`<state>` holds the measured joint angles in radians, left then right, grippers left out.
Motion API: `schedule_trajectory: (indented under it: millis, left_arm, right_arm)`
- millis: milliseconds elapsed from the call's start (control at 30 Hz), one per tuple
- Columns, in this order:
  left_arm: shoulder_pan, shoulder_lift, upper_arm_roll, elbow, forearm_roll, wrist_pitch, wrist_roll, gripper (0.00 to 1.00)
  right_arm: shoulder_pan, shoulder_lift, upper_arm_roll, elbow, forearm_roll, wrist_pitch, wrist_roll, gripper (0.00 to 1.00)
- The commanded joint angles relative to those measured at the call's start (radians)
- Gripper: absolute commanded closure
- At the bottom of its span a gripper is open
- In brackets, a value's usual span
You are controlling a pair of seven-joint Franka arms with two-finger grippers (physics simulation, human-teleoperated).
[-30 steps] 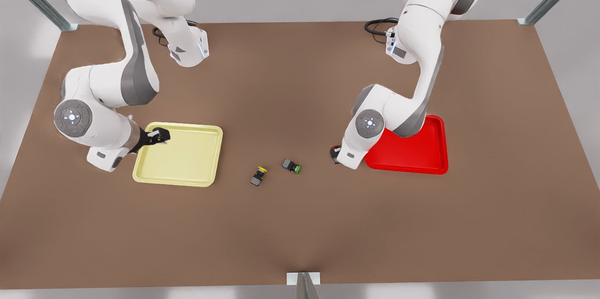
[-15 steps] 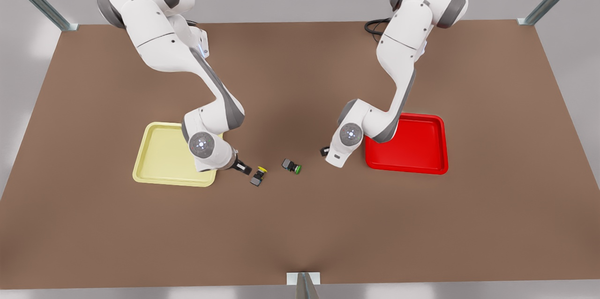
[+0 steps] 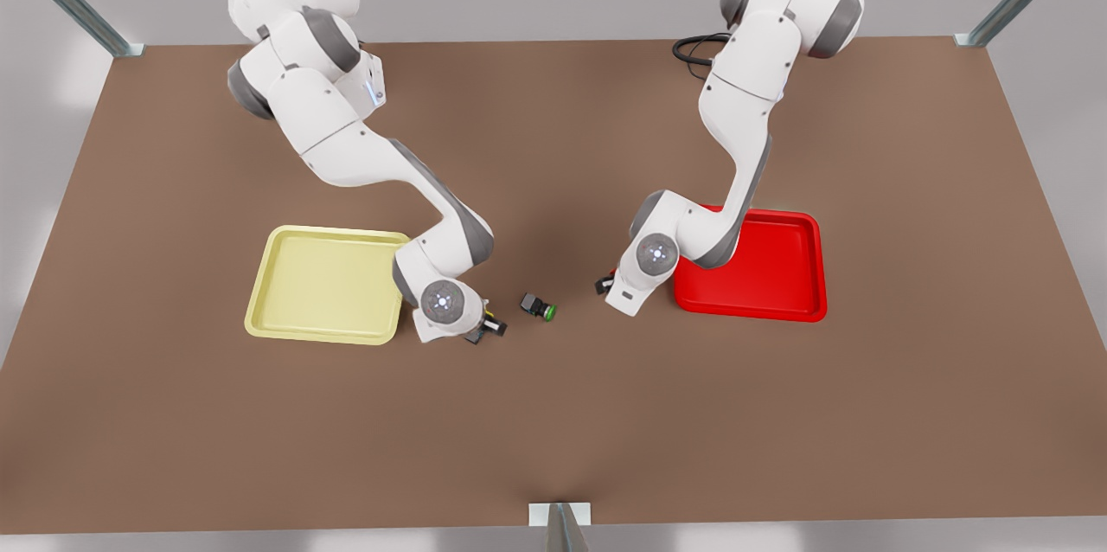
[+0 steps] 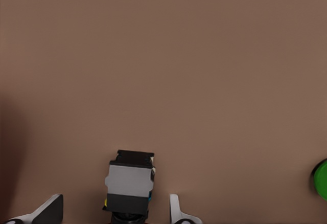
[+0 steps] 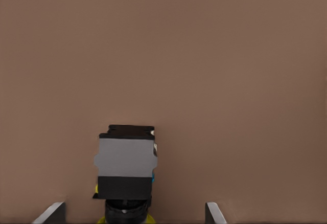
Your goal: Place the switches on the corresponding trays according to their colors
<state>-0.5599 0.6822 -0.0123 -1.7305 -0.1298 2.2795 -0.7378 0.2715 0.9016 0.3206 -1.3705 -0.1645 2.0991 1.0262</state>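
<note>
My left jaws stand open around the yellow switch [image 4: 130, 180], which lies on the tabletop [image 3: 553, 431] just to the front view's left of the green switch [image 3: 538, 306]; neither side touches it. The green switch is close by but clear of my path. My right jaws, on the green switch's other side, gape wide around a third switch [image 5: 126, 165]; I cannot tell its cap colour. The yellow tray [image 3: 259, 301] and red tray [image 3: 778, 275] flank the green switch, beyond each arm.
</note>
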Motion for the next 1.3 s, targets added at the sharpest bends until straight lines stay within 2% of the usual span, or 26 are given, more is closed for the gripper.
schedule_trajectory:
  millis: [0,67,367,833,867,933,967,1000,1033,1267]
  left_arm:
    - [0.000,0.002,0.000,0.002,0.003,0.000,0.000,0.00]
    - [0.000,0.005,0.000,0.005,0.001,0.003,0.000,0.00]
    - [0.000,0.025,0.002,0.011,0.003,0.061,0.002,0.00]
    - [0.002,0.036,0.002,0.032,0.004,0.066,0.003,0.00]
    - [0.002,0.039,0.002,0.032,0.004,0.066,0.003,0.00]
    - [0.002,0.039,0.002,0.032,0.004,0.064,0.003,0.00]
    - [0.002,0.039,0.002,0.037,0.006,0.066,0.003,0.00]
    - [0.002,0.042,0.002,0.042,0.006,0.066,0.003,0.00]
    - [0.000,0.040,0.002,0.042,0.004,0.066,0.003,0.00]
    - [0.002,0.042,0.002,0.042,0.004,0.078,0.003,0.00]
  right_arm:
    - [0.000,0.000,0.000,0.001,0.000,0.016,0.000,0.00]
    - [0.003,0.006,0.000,-0.001,0.000,0.067,-0.002,0.00]
    - [0.003,0.000,-0.008,-0.030,-0.075,0.024,0.038,0.00]
    - [-0.006,-0.012,-0.023,-0.048,-0.075,0.032,0.046,0.01]
    - [-0.005,-0.010,-0.025,-0.050,-0.073,0.044,0.044,0.02]
    - [-0.006,-0.012,-0.025,-0.048,-0.072,0.042,0.043,0.11]
    - [-0.006,-0.012,-0.023,-0.048,-0.072,0.044,0.041,0.25]
    - [-0.006,-0.012,-0.025,-0.048,-0.072,0.042,0.041,0.26]
    - [-0.008,-0.013,-0.025,-0.048,-0.072,0.042,0.040,0.32]
    - [-0.012,-0.010,-0.023,-0.045,-0.075,0.090,0.035,0.32]
